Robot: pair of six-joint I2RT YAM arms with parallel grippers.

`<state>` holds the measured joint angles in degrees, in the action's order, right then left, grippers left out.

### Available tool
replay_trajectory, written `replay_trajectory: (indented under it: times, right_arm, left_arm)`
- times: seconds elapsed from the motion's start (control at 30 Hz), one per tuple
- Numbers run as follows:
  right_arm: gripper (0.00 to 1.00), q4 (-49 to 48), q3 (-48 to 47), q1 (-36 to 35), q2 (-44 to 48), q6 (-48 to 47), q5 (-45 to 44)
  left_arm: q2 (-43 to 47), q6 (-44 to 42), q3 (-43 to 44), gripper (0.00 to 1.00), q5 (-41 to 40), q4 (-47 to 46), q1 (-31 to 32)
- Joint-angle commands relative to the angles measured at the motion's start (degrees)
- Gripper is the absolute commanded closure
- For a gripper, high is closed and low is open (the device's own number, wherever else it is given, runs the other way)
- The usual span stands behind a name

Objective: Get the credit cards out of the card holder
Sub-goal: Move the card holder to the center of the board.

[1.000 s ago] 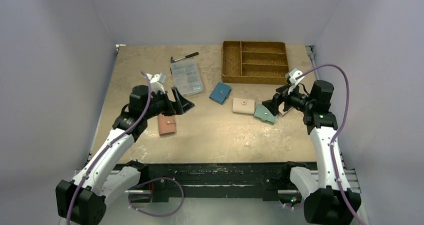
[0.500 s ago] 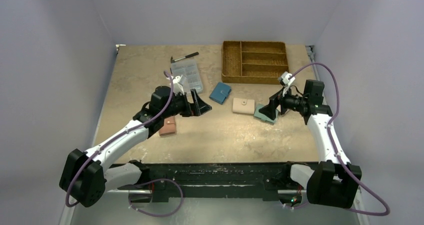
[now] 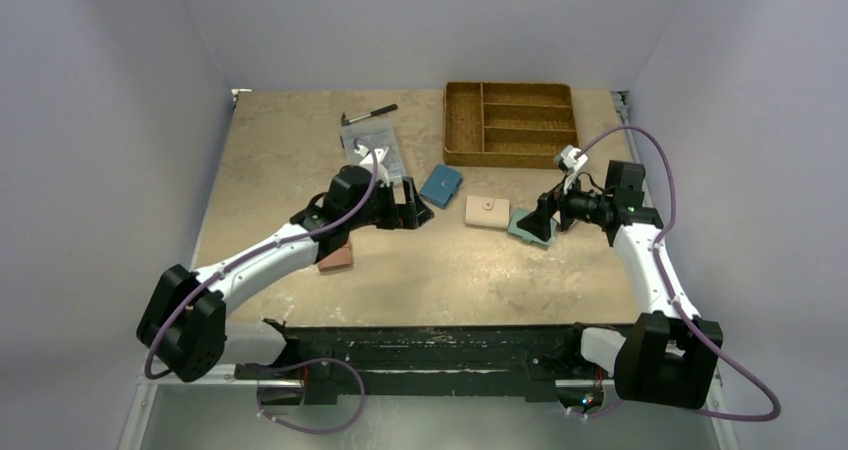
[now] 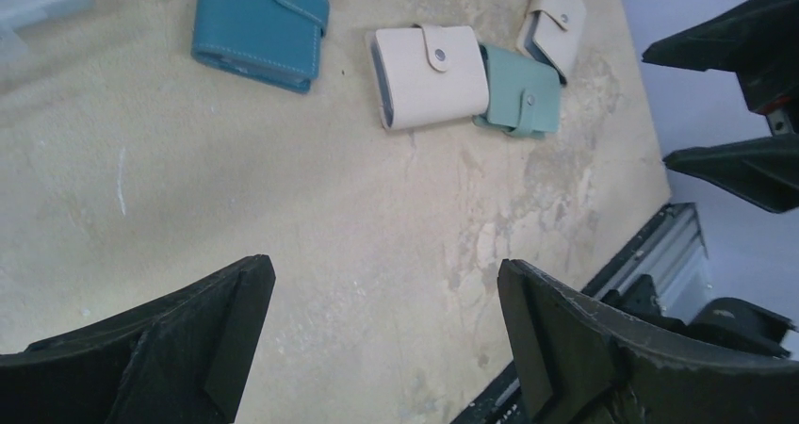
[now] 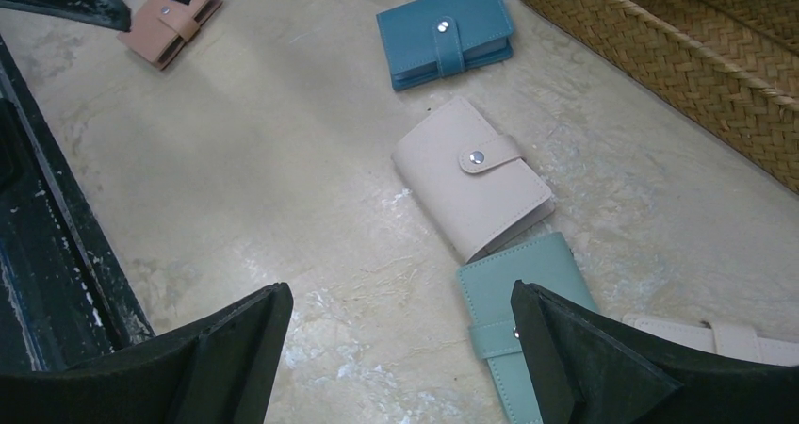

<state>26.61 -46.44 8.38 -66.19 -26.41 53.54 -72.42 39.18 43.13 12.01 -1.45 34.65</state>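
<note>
So the card holder point(image 3: 440, 185), the dark blue bifold, is lying flat on the tabletop a bit past the middle toward the far edge. It's just in front of the near-left corner of the wicker tray point(image 3: 505, 157), with the clear organiser box point(image 3: 372, 150) to its left. The snap tab is done up, so no credit cards are showing. I'd guess they're all inside.

Left gripper point(image 3: 413, 210) hovers just on the near side of the holder with its jaws spread wide, nothing between them, not touching it. Right gripper point(image 5: 399, 290) is also spread wide and empty, hanging over the teal-green wallet point(image 5: 523, 311), with the beige wallet point(image 5: 471, 179) between it and the blue one.

Stuff that could go sideways, imo:
- Wrong wallet. The right gripper is parked right above the teal-green one, and there's a second beige wallet point(image 5: 725, 339) beside that plus a pink wallet point(image 3: 336, 258) under the left arm. Lots of lookalikes.
- The snap. If only one gripper tugs the tab, the holder probably just skids across the tabletop into the tray or the box instead of popping open.
- Coming down on a flat, closed wallet with wide jaws could shove it rather than grab it.
- Thin cards could come out two at once, or not at all.
</note>
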Motion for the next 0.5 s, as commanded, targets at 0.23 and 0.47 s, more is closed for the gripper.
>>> replay_trajectory:
  times: [0.23, 0.47]
  right_arm:
    - [0.01, 1.1, -2.4, 0.1, 2.6, -1.0, 3.8]
    - [0.01, 0.0, -1.5, 0.2, 2.3, -1.2, 1.9]
  left_arm:
    - [-17.0, -20.5, 23.0, 0.02, -11.8, 11.0, 1.9]
    - [-30.7, -24.3, 34.2, 0.02, -10.1, 13.8, 1.7]
